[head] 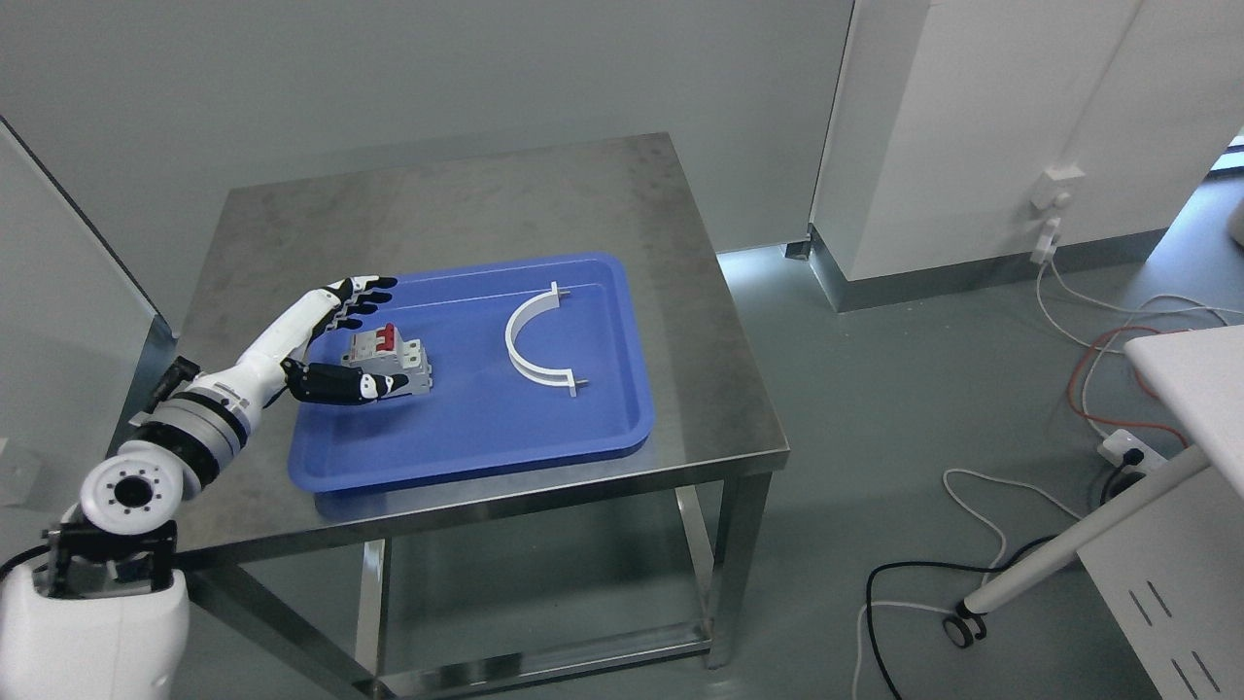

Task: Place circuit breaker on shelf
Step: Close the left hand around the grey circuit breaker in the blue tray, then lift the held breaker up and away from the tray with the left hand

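a lab or test room: bare steel table (466,194), grey floor (875,408), loose cables (1098,340), plain white walls (972,117).

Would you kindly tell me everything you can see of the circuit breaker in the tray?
The circuit breaker is a small blocky unit, light grey and plastic-looking, with red switch levers along its top. It sits in the left part of the blue tray, apart from the white curved bracket. The left hand is around it: the thumb lies against its near side, the fingers reach over its far side. Whether it is lifted cannot be told.
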